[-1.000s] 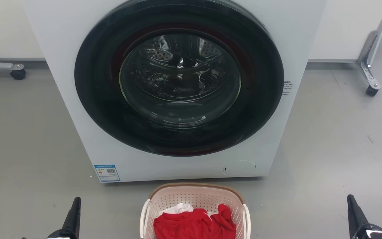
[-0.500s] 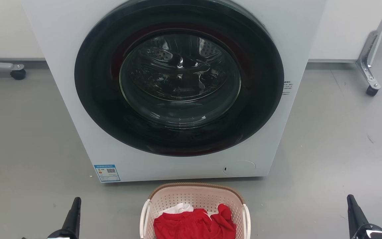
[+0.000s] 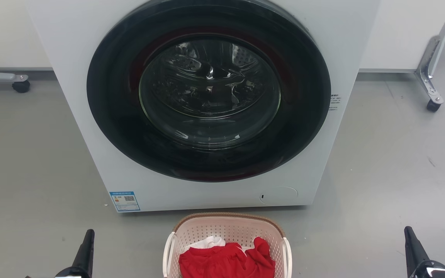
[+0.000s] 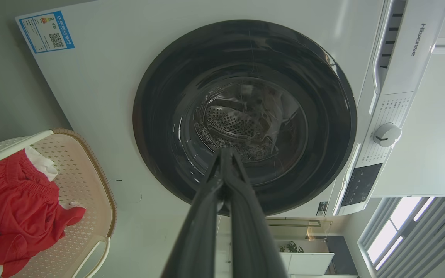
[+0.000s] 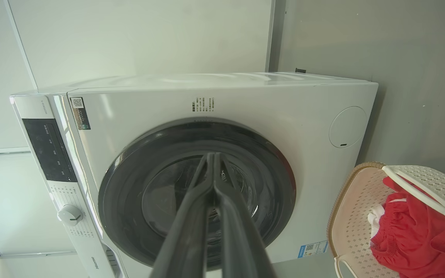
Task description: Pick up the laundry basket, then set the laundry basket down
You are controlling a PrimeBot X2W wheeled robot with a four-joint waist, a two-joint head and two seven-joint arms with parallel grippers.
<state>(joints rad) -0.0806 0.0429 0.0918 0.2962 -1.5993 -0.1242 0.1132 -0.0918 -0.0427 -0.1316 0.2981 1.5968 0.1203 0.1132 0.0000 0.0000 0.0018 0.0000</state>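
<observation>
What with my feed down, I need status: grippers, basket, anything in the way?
Both shut, empty: left gripper, right gripper, flanking laundry basket. Basket on floor, ungrasped, red clothes inside. Close behind it, washer, door shut.

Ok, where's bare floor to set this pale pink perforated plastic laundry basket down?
Bare grey floor lies left of the white front-loading washer, between the left gripper and the wheeled metal leg; a matching patch lies right, ahead of the right gripper. Tight: the strip between washer and pink laundry basket.

laundry basket (image 3: 226, 231): pale pink, perforated, brown woven rim | clothes (image 3: 226, 264): red | washer (image 3: 207, 197): white | door (image 3: 114, 96): black
</observation>
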